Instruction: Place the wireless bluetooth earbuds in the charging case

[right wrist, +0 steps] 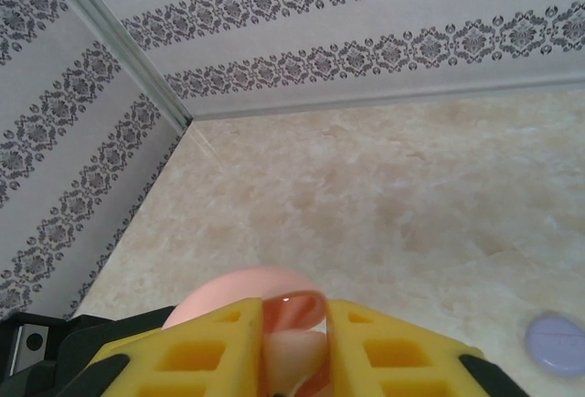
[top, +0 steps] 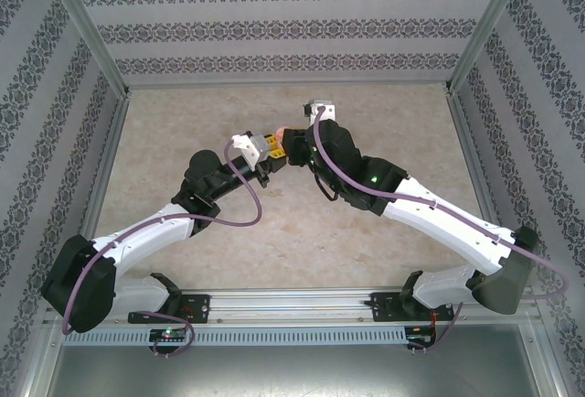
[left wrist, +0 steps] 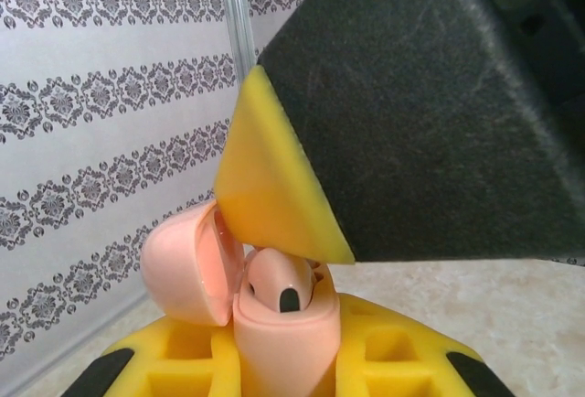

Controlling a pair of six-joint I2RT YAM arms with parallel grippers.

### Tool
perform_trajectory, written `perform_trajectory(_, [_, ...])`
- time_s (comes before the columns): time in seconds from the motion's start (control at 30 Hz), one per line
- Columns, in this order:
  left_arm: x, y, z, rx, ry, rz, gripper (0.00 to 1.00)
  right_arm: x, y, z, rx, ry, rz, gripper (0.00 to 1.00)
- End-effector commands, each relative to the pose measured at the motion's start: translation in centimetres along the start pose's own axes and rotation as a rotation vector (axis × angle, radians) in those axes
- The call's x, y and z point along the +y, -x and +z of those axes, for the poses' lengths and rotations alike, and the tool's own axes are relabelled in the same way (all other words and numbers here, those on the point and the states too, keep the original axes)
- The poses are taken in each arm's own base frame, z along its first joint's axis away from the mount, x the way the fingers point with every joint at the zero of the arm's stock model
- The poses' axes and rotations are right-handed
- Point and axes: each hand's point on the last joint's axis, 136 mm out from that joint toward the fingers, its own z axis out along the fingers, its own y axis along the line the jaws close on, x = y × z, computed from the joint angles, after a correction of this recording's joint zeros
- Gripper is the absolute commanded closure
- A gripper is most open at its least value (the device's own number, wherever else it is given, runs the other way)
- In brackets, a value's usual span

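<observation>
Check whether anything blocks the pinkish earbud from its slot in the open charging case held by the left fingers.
Nothing visible does. The lid is swung open to the side, and the pinkish earbud already sits low in the charging case. The right fingers hang just above it; whether they touch it is unclear.

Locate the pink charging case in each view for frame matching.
Top external: pink charging case at centre, between left end effector and right end effector.
Left wrist: bottom centre, lid open leftward, between yellow fingers.
Right wrist: bottom centre, at the yellow fingers.
Shared landmark: marbled tabletop.
</observation>
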Motion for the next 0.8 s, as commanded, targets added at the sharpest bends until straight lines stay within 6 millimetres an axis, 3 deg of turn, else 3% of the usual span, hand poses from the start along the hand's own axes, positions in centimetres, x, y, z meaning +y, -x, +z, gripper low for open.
perform_trajectory(0.0, [-1.5, 8.4, -0.7, -0.293, -0.039, 0.092, 1.00, -1.8, -5.0, 1.0, 0.180, -0.053, -0.032, 0.69])
perform_trajectory(0.23, [-1.5, 7.8, -0.4, -0.273, -0.039, 0.079, 1.00, -0.9, -0.2, -0.5, 0.065, 0.003, 0.040, 0.48])
perform_trajectory(0.4, [-1.3, 7.3, -0.2, -0.260, -0.031, 0.072, 1.00, -0.1, 2.1, -2.0, 0.016, 0.051, 0.057, 0.36])
perform_trajectory(0.77, [-1.2, 5.6, 0.3, -0.216, -0.030, 0.060, 1.00, -0.4, 4.0, -4.4, -0.003, 0.091, 0.069, 0.30])
